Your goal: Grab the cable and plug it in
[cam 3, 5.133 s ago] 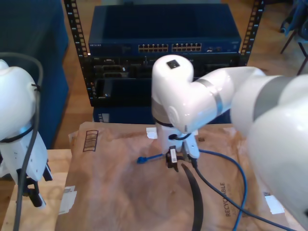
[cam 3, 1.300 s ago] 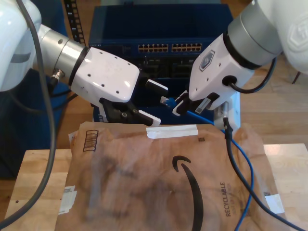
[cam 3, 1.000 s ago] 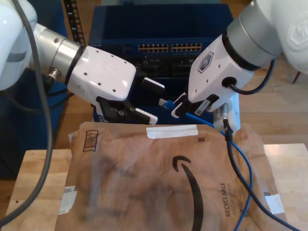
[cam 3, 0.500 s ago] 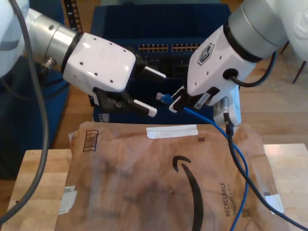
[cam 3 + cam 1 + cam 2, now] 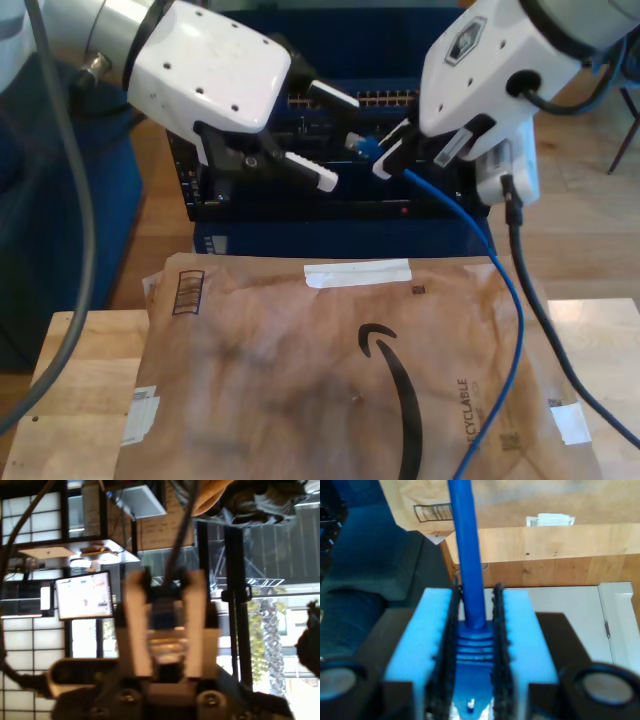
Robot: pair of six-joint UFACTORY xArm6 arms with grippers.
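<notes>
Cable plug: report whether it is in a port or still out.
Out. In the exterior view the cable's plug hangs in the air before the switch, pinched by my second gripper, short of the port row.

My second gripper (image 5: 385, 157) is clamped on the cable (image 5: 505, 300), its arm entering from the exterior view's right. My first gripper (image 5: 325, 135), jaws spread, reaches in from that view's left.

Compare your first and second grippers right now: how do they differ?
My first gripper is open with nothing between its fingers; my second gripper is shut on the cable, just behind its plug. My first gripper's fingers are white; my second gripper's pads are white too. Both hang in front of the rack, tips toward each other.
</notes>
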